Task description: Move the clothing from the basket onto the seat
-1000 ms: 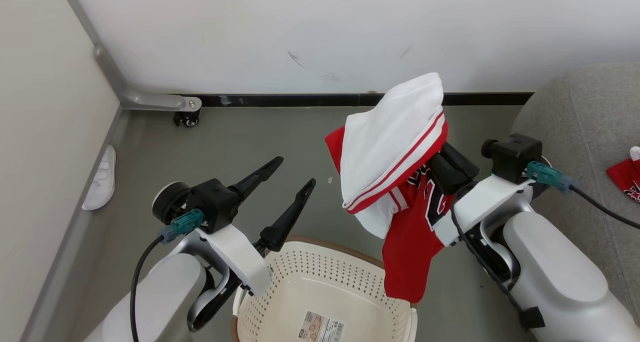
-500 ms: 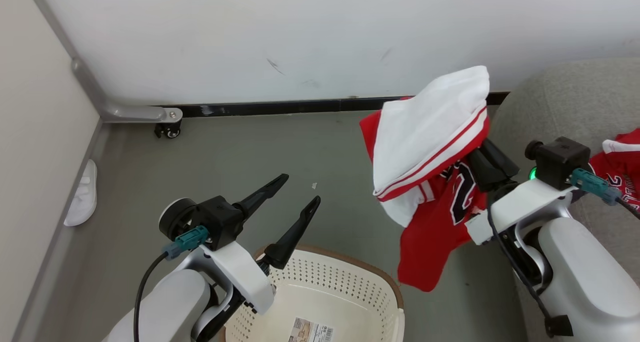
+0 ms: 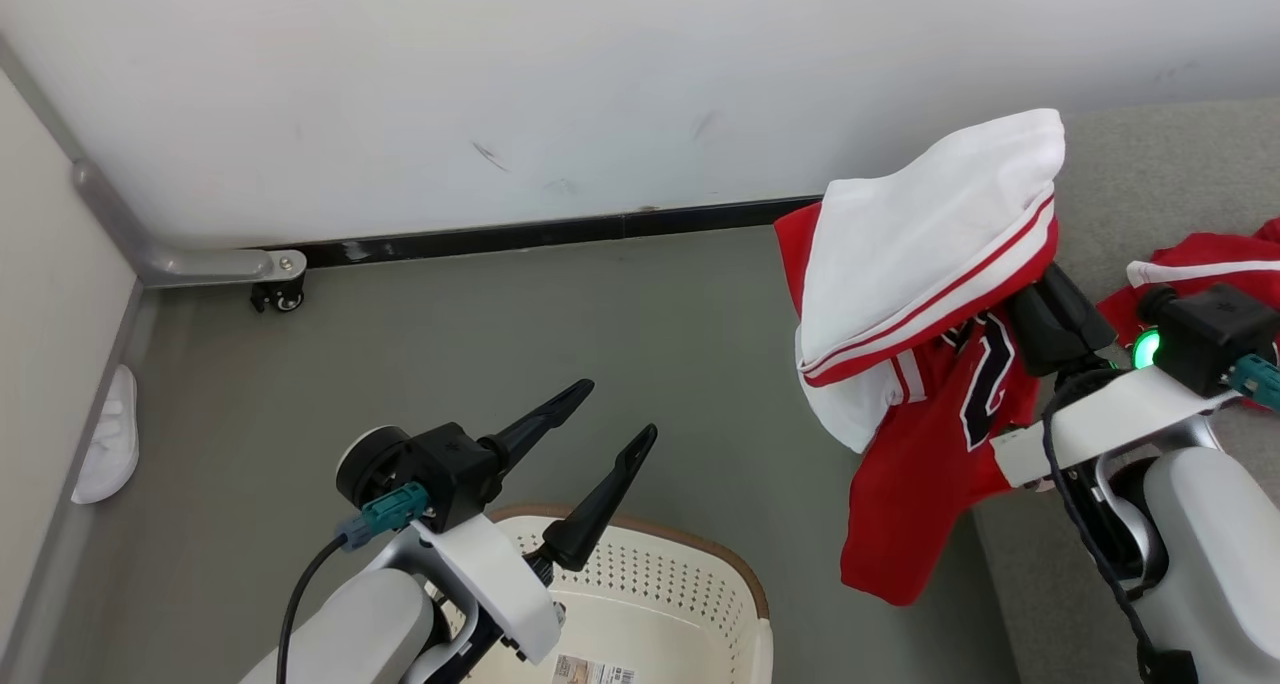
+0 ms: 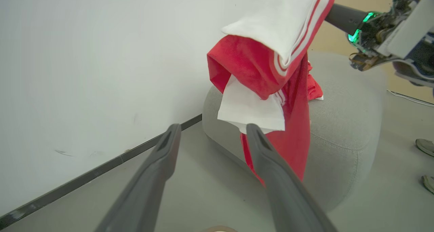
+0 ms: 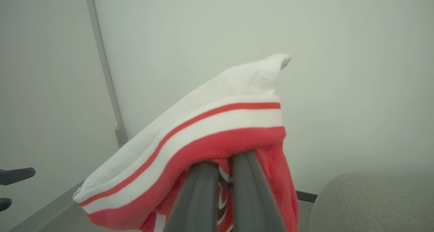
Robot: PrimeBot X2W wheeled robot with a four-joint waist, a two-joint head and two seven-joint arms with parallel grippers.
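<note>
Right gripper (image 5: pixel 223 164): the two long dark fingers sit close together with a narrow slit between them, pinching a bunched red basketball jersey with a white panel, red-white stripes and a dark navy number (image 3: pixel 930 264). In the head view the cloth drapes over the fingertips and hides them. The white part tents up on top and the red body hangs down below. The jersey is in the air, clear of the floor, right at the left edge of the large light grey fabric sofa (image 3: pixel 1130 184). Its bottom hem dangles over the grey floor (image 3: pixel 450 344) just beside the sofa's side. It is well apart from the basket.

A second red garment with white trim (image 3: pixel 1200 259) lies on the sofa top, behind the right wrist.

Left gripper (image 3: pixel 615 411): fingers spread wide, nothing between them, pointing up and right over the floor, just above the far rim of the cream-white perforated plastic laundry basket with a brown rim band (image 3: pixel 700 549). The basket sits on the floor at the bottom edge of the head view. A paper label (image 3: pixel 592 672) shows on its inner bottom.

A white slipper (image 3: pixel 105 444) lies on the floor at the far left against the side panel. A grey metal bar with a small black caster (image 3: pixel 275 294) stands in the corner under the white wall (image 3: pixel 500 84). A black baseboard strip (image 3: pixel 500 236) runs along the wall. In the left wrist view, a person's shoe (image 4: pixel 425 145) shows on the floor past the sofa.
</note>
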